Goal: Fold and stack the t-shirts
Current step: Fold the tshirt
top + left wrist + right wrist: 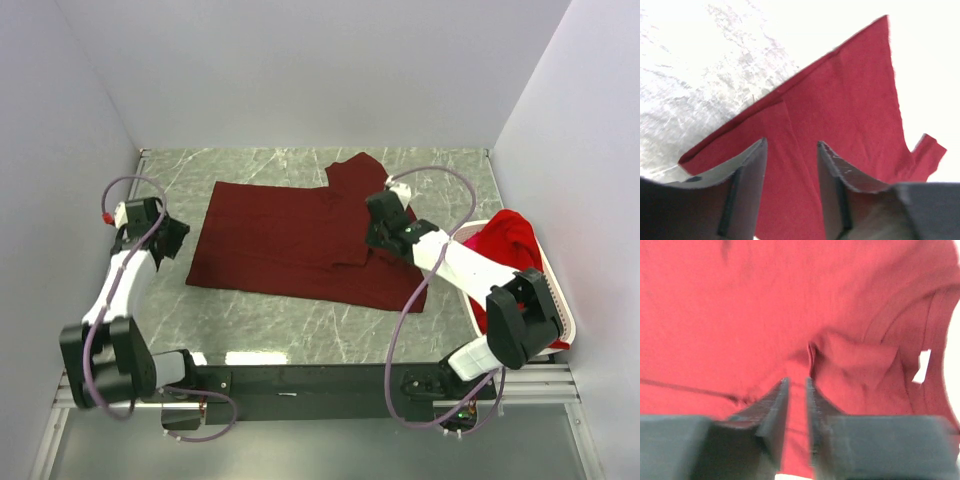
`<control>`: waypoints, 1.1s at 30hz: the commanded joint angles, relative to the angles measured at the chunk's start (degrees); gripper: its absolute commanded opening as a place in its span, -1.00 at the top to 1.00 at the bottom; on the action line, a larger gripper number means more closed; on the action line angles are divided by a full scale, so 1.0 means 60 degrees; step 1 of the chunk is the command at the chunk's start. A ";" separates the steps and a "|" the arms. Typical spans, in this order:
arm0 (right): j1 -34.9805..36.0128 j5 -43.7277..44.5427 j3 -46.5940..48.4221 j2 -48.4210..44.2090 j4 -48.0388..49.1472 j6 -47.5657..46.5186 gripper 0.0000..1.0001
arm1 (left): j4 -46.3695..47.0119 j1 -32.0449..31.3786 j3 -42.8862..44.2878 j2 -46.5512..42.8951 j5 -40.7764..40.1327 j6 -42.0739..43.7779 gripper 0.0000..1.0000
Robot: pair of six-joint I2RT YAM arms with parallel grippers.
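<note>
Hovering above the cloth, the right end effector [798, 382] has its two fingers drawn nearly together, only a thin slit between them, and the wrinkle of the maroon t-shirt [740, 315] runs beneath that slit. Just right of that spot the right wrist view shows the curved neckline with a small white label [923, 365] beside it. From above, this end effector [384, 238] is over the right part of the maroon t-shirt [290, 235], which lies spread across the middle of the marbled tabletop [290, 330], one sleeve pointing toward the far wall and an upper layer of cloth lying over the lower one under the fingers. The right arm reaches in from the near right, passing over the white basket [565, 310], where a bright red t-shirt [510, 240] is heaped, partly draped over the rim. The left end effector [791, 147] has its fingers clearly apart with nothing between them; it hovers above the shirt's left edge, and its camera shows cloth under the gap and bare tabletop to the upper left. In the overhead view the left end effector [172, 238] is just beside the shirt's left hem, not touching it as far as can be told.
</note>
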 commanded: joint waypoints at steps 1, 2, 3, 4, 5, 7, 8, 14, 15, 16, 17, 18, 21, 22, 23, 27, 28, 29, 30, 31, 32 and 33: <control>0.0252 0.0043 -0.0830 -0.0268 -0.0046 0.0619 0.60 | -0.0218 0.0033 -0.0738 -0.0852 0.0037 0.0048 0.03; 0.0252 0.0028 -0.0847 -0.0035 -0.0001 0.0635 0.82 | -0.0130 0.0019 -0.0870 -0.0983 0.0141 0.0062 0.08; 0.0252 0.0043 -0.0848 0.0112 0.0029 0.0635 0.91 | -0.0086 0.0018 -0.1089 -0.0999 0.0229 0.0091 0.10; 0.0252 0.0072 -0.0761 0.0258 0.0116 0.0635 0.98 | -0.0027 0.0018 -0.1178 -0.0985 0.0317 0.0106 0.12; 0.0238 0.0087 -0.0702 0.0593 0.0189 0.0592 1.00 | 0.0133 0.0018 -0.1310 -0.0941 0.0434 0.0164 0.16; 0.0238 0.0174 -0.0367 0.1005 0.0161 0.0562 1.00 | 0.0164 0.0019 -0.1369 -0.0853 0.0449 0.0179 0.18; 0.0223 0.0218 -0.0263 0.1355 0.0146 0.0533 1.00 | 0.0207 0.0018 -0.1384 -0.0780 0.0595 0.0223 0.19; 0.0077 -0.0059 0.0528 0.2528 0.0234 0.0387 1.00 | 0.0354 0.0018 -0.1428 -0.0546 0.0596 0.0369 0.19; 0.0047 -0.0103 0.0631 0.2632 0.0234 0.0357 1.00 | 0.0369 0.0033 -0.1414 -0.0531 0.0596 0.0370 0.19; 0.0004 -0.0133 0.0820 0.2763 0.0263 0.0314 1.00 | 0.0398 0.0033 -0.1414 -0.0516 0.0596 0.0370 0.19; -0.0026 -0.0147 0.0924 0.2823 0.0278 0.0328 1.00 | 0.0413 0.0019 -0.1414 -0.0516 0.0625 0.0384 0.19; -0.0041 -0.0206 0.1171 0.2867 0.0249 0.0299 1.00 | 0.0427 0.0018 -0.1399 -0.0501 0.0611 0.0399 0.19; -0.0084 -0.0221 0.1786 0.3130 0.0045 0.0181 1.00 | 0.0442 0.0019 -0.1384 -0.0457 0.0625 0.0443 0.19; -0.0070 -0.0250 0.1949 0.3232 -0.0014 0.0123 1.00 | 0.0471 0.0018 -0.1384 -0.0428 0.0625 0.0443 0.18; -0.0099 -0.0279 0.2095 0.3451 -0.0059 0.0094 0.94 | 0.0471 0.0033 -0.1370 -0.0370 0.0654 0.0457 0.19; -0.0201 -0.0411 0.2740 0.3921 -0.0191 -0.0009 0.80 | 0.0545 0.0018 -0.1370 -0.0296 0.0728 0.0472 0.19; -0.0216 -0.0542 0.2843 0.4110 -0.0205 -0.0067 0.74 | 0.0559 0.0033 -0.1370 -0.0267 0.0771 0.0472 0.19; -0.0231 -0.0601 0.2931 0.4185 -0.0220 -0.0068 0.74 | 0.0574 0.0019 -0.1355 -0.0238 0.0772 0.0487 0.19; -0.0260 -0.0616 0.3106 0.4244 -0.0264 -0.0082 0.74 | 0.0588 0.0018 -0.1355 -0.0223 0.0786 0.0487 0.19; -0.0289 -0.0558 0.3180 0.4288 -0.0279 -0.0140 0.68 | 0.0588 0.0018 -0.1370 -0.0223 0.0830 0.0472 0.19; -0.0319 -0.0514 0.3224 0.4274 -0.0308 -0.0170 0.65 | 0.0588 0.0018 -0.1326 -0.0223 0.0816 0.0487 0.19; -0.0377 -0.0499 0.3225 0.4201 -0.0308 -0.0185 0.61 | 0.0574 0.0018 -0.1326 -0.0223 0.0816 0.0487 0.19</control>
